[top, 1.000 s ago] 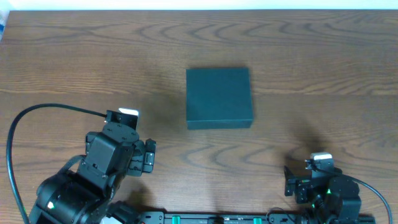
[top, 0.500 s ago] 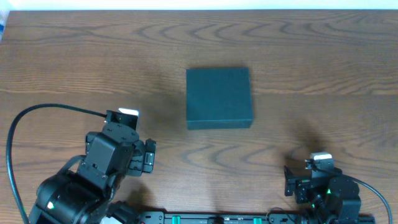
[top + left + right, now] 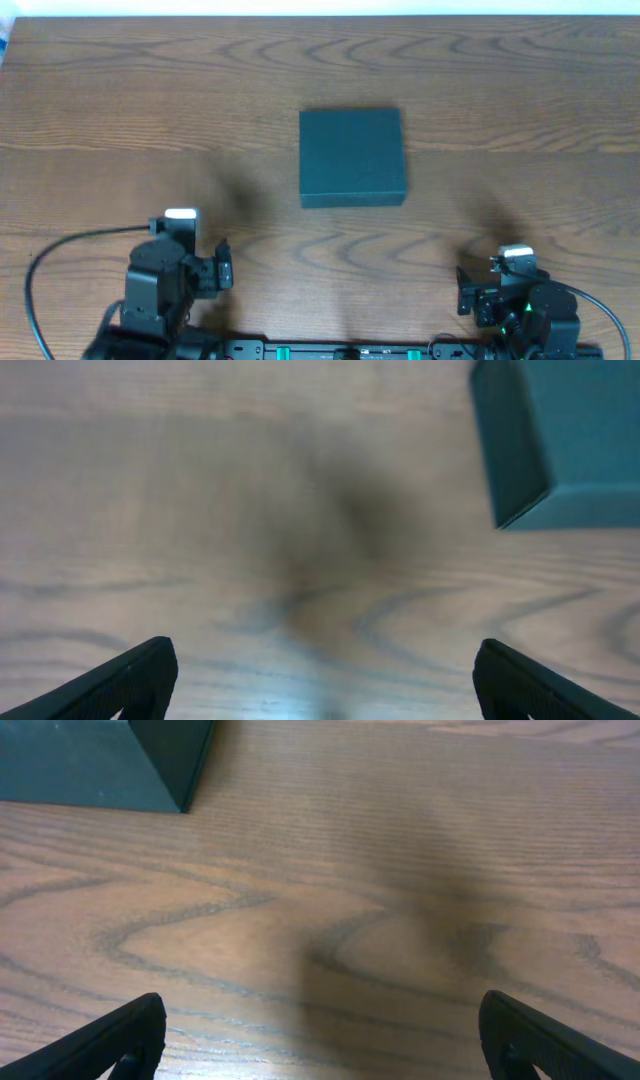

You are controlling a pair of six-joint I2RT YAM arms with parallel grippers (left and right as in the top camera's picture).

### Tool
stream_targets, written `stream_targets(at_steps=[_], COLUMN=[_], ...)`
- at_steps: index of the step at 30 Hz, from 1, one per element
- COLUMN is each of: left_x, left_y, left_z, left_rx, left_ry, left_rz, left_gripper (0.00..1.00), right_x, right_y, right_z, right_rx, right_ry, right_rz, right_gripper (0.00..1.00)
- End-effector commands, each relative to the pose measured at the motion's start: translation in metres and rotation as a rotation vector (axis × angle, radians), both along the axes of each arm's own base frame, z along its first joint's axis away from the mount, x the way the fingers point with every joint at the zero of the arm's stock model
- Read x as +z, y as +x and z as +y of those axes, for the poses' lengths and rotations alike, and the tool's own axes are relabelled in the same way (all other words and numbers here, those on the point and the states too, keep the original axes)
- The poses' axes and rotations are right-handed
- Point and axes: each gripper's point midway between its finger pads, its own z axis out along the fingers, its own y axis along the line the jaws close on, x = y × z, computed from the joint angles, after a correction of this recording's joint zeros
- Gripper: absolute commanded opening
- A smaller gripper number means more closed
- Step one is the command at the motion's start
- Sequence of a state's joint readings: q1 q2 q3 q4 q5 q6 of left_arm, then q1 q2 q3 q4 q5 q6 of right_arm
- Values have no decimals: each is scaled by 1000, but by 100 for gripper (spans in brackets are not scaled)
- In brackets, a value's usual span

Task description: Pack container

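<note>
The container [image 3: 352, 157] is a dark teal-green box with its lid shut, at the middle of the wooden table. Its corner shows at the top right of the left wrist view [image 3: 560, 440] and at the top left of the right wrist view [image 3: 100, 760]. My left gripper [image 3: 320, 680] is open and empty at the near left of the table, well short of the box; the overhead view shows the left arm [image 3: 170, 275]. My right gripper [image 3: 320, 1040] is open and empty at the near right; the overhead view shows the right arm [image 3: 515, 295]. No snack packets are in view.
The wooden table [image 3: 120, 100] stretches around the box. A black rail [image 3: 340, 350] runs along the near edge between the two arm bases. A black cable [image 3: 60, 255] loops from the left arm.
The left arm has pulled back toward the near edge and turned straighter; its wrist now sits lower and further left. The right arm and the box have not moved.
</note>
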State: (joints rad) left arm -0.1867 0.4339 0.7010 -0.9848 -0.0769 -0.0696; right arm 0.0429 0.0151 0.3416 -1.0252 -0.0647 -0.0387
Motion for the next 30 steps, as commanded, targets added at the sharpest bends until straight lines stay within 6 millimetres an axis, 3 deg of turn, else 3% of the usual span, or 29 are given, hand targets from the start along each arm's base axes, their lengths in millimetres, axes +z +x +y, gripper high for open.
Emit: stream_targets(at_steps=[1,14,21,30], left_x=[-15,-60,-66,-86], left_y=[-7,-5,-8,-20], left_z=[-1,-3,-4,-1], left_rx=[-18,-27,-28,-19], left_ry=[-22,-51,-62,-45], left_rz=[-16,-113,-153,-64], left_gripper=[95,96,96,96], right_x=[-3,-3,-3,-3], right_y=[0,0,0,0], right_z=[0,0,0,0], right_rx=[7,7,7,7], right_ry=[-7,-7,-7,-7], right_rz=[0,0,0,1], right_gripper=[99,99,99,99])
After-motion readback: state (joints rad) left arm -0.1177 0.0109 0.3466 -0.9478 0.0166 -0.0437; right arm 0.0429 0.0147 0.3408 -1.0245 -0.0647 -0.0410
